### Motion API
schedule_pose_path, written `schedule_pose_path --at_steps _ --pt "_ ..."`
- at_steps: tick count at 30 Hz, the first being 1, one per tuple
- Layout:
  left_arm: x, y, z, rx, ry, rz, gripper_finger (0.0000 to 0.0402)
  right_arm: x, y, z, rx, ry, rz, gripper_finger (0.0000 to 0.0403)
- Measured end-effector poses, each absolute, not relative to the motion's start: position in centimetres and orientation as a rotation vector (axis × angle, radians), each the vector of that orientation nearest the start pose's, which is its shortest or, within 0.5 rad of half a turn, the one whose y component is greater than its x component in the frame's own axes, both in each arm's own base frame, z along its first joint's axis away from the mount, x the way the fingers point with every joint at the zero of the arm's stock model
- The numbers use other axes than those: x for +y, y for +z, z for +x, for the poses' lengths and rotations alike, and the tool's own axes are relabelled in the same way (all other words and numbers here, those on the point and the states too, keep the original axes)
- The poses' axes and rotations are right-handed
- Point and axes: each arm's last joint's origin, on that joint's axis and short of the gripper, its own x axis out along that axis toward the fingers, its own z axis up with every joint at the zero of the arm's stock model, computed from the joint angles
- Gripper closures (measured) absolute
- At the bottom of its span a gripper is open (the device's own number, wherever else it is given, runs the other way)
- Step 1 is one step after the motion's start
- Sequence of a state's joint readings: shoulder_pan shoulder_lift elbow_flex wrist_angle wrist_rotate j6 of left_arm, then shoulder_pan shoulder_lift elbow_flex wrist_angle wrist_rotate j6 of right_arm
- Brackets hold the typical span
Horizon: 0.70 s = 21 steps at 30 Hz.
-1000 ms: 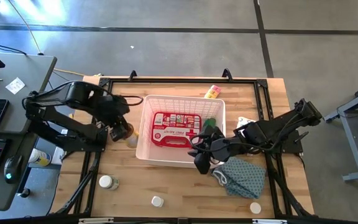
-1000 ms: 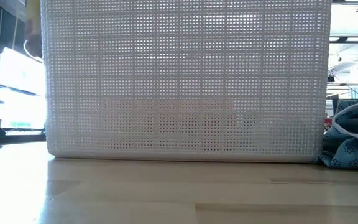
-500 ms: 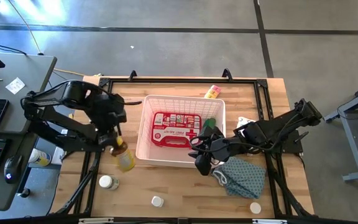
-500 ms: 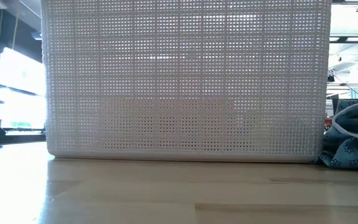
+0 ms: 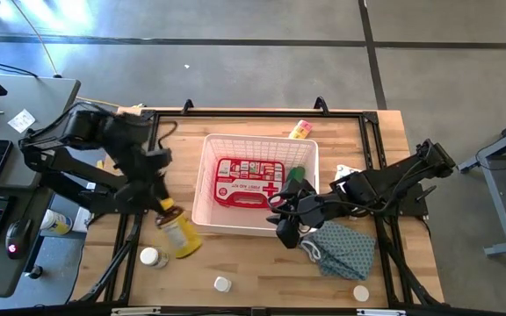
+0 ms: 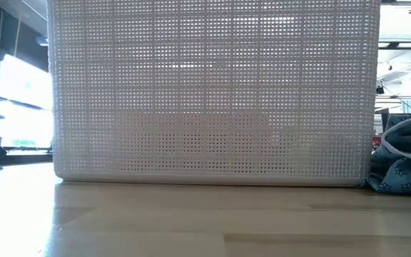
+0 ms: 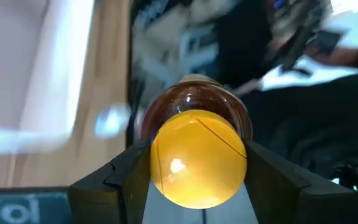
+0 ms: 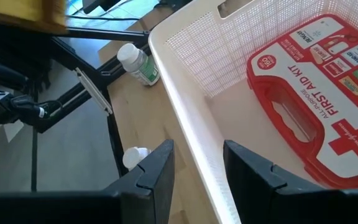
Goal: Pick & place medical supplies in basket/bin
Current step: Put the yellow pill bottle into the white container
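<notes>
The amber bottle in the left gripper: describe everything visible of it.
The amber bottle is translucent brown with a yellow label and a rounded yellow cap. The left gripper is shut on it at the cap end, its fingers on both sides. In the high view it hangs tilted outside the white basket, on its left, over the wooden table.

Much of the scene hides behind mesh, arms and frame edges.

From table height we see only the large white lattice-mesh plastic basket (image 6: 212,93), nothing inside it, and the crumpled blue patterned cloth (image 6: 405,164) is cut off at the edge. From above, the small green roll (image 5: 297,174) is half covered by the right arm. Behind the amber bottle with yellow cap (image 7: 197,155), everything blurs.
</notes>
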State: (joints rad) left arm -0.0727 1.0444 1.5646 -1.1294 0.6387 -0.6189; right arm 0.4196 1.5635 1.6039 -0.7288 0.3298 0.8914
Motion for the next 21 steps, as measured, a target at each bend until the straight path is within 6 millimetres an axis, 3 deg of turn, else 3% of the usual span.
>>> schedule_pose_path --at_steps 5,8,14,21 --pt "-2.4 46.8 15.4 0.533 -0.392 -0.569 0.0155 12.7 37.7 30.9 0.623 -0.204 0.617 0.0274" --pt "-1.9 46.4 16.2 0.498 -0.235 -0.436 0.0142 12.7 37.7 30.9 0.625 -0.207 0.641 0.0274" --pt "-1.3 43.4 18.9 0.712 0.053 -0.237 0.0148 12.6 38.6 30.7 0.569 -0.196 0.707 0.0274" --pt "-2.0 39.4 23.8 0.978 0.01 -0.213 0.0151 11.3 43.2 28.0 0.287 -0.188 0.724 0.0274"
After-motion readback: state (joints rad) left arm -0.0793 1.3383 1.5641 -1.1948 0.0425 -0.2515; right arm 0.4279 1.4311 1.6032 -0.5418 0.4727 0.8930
